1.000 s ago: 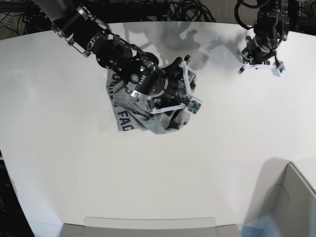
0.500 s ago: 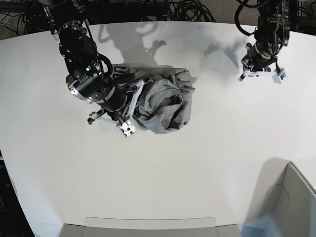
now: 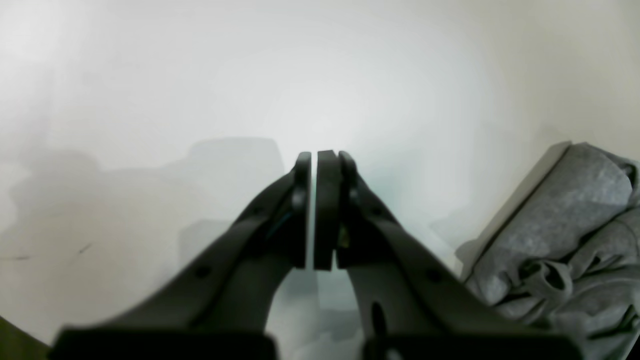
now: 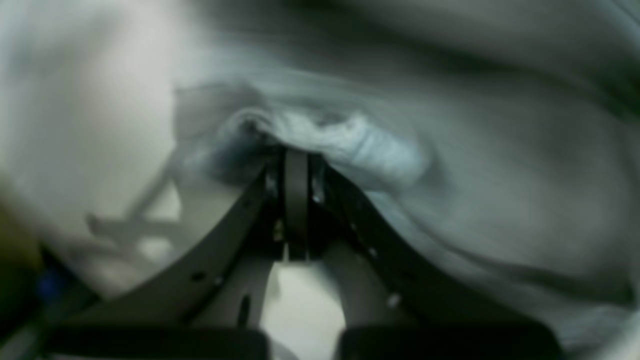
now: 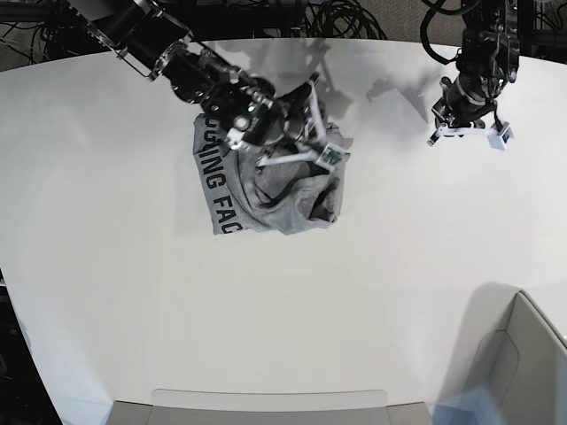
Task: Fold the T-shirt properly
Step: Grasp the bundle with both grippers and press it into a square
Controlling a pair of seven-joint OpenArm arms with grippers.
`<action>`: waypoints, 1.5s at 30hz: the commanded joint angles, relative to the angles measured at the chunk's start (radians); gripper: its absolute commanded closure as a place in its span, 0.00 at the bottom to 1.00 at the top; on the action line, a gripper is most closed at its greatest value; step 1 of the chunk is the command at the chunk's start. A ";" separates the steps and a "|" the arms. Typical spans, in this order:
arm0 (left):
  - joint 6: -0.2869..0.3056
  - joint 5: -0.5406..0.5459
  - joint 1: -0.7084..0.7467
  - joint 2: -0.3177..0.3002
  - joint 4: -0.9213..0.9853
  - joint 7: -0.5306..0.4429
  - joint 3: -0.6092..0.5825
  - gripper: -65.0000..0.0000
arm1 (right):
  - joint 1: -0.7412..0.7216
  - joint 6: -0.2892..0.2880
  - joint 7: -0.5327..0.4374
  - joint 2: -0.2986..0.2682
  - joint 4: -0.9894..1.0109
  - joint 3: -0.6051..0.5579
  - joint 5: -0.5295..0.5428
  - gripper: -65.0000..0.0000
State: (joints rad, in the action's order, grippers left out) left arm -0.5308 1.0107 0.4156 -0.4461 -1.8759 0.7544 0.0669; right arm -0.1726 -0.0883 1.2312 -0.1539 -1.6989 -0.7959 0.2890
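The heather-grey T-shirt (image 5: 266,190) lies crumpled left of the table's middle, with black block letters (image 5: 213,177) running down its left edge. My right gripper (image 5: 299,155) reaches in from the upper left over the shirt's top. In the blurred right wrist view, that gripper (image 4: 296,156) is shut, with a bunched fold of the T-shirt (image 4: 360,145) at its tips. At the back right, well away from the shirt, my left gripper (image 5: 461,124) hangs over bare table. The left wrist view shows this gripper (image 3: 316,157) shut on nothing, with the T-shirt (image 3: 565,240) at the right edge.
A grey bin (image 5: 523,354) stands at the front right corner. A flat grey tray (image 5: 266,405) lies along the front edge. Dark cables (image 5: 345,18) crowd behind the white table (image 5: 372,266).
My right arm swung from the shirt's left side back over its top, and its jaws went from wide to shut. The shirt shifted and its lettering shows again. The left arm barely moved.
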 commanded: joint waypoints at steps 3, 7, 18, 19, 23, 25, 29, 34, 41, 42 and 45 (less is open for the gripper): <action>0.002 -0.002 -0.002 -0.001 -0.015 -0.013 0.004 0.97 | -0.031 -0.026 -0.011 0.033 -0.111 -0.064 -0.010 1.00; 0.002 -0.003 -0.002 0.003 -0.015 -0.013 0.004 0.97 | -0.034 -0.024 -0.009 0.041 -0.217 -0.013 -0.015 1.00; 0.002 -0.002 -0.002 0.022 -0.015 -0.013 0.004 0.97 | -0.043 -0.032 -0.003 0.038 -0.154 0.218 -0.144 1.00; 0.002 -0.002 -0.002 0.022 -0.015 -0.013 0.004 0.97 | -0.064 -0.032 -0.003 0.043 -0.125 0.214 -0.144 1.00; 0.002 -0.002 -0.002 0.023 -0.015 -0.013 0.004 0.97 | -0.153 -0.032 -0.009 0.121 0.055 0.204 -0.150 1.00; 0.002 -0.002 -0.002 0.023 -0.015 -0.013 0.004 0.97 | -0.215 -0.032 -0.024 0.150 0.141 0.201 -0.150 1.00; 0.002 -0.002 -0.001 0.023 -0.015 -0.013 0.004 0.97 | -0.319 -0.034 -0.146 0.233 0.302 0.195 -0.149 1.00; 0.002 -0.002 -0.001 0.023 -0.015 -0.013 0.004 0.97 | -0.451 -0.035 -0.273 0.311 0.642 0.063 -0.144 1.00; 0.002 0.000 -0.002 0.022 -0.018 -0.013 0.004 0.97 | -0.364 -0.017 -0.279 0.276 0.333 0.063 -0.150 1.00; 0.002 0.000 -0.004 0.022 -0.020 -0.013 0.004 0.97 | -0.347 -0.008 -0.256 0.264 0.277 0.115 -0.150 1.00; 0.002 0.000 -0.071 0.019 -0.037 -0.013 -0.057 0.97 | -0.315 -0.003 -0.169 0.207 0.124 0.281 -0.149 1.00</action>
State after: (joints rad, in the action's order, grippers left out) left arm -0.5400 0.9951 0.3614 -0.4191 -1.8851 0.7513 0.0143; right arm -0.4770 -0.0952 1.0565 0.0589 -1.5639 -0.5209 0.1490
